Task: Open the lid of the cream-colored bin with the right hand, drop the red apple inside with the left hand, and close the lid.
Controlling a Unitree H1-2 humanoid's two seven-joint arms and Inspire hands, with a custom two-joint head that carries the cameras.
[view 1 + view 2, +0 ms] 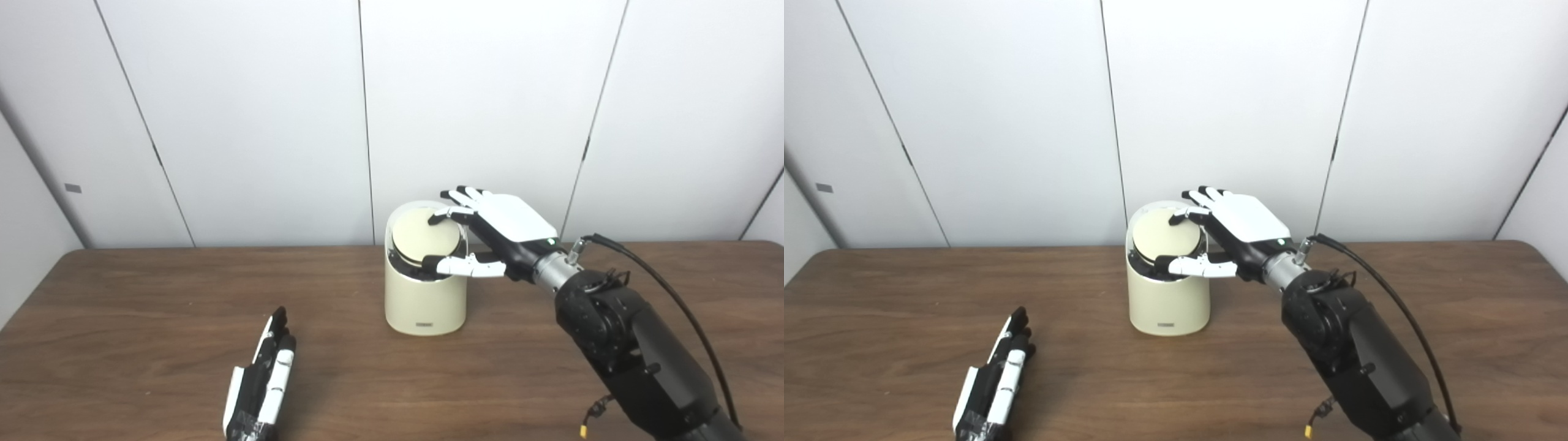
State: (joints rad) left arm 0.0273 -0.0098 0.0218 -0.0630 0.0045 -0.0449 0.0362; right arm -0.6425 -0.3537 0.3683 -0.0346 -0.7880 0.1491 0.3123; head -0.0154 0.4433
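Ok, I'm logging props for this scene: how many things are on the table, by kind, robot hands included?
Cream-colored bin with tilted lid: 1
Robot hand: 2, the left robot hand on the table, the right robot hand at the lid
Red apple: 0 in view
Total: 3

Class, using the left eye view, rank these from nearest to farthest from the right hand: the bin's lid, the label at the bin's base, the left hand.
1. Lid: under the right hand, fingertips on it.
2. Label: low on the bin's front.
3. Left hand: far left, near table edge.
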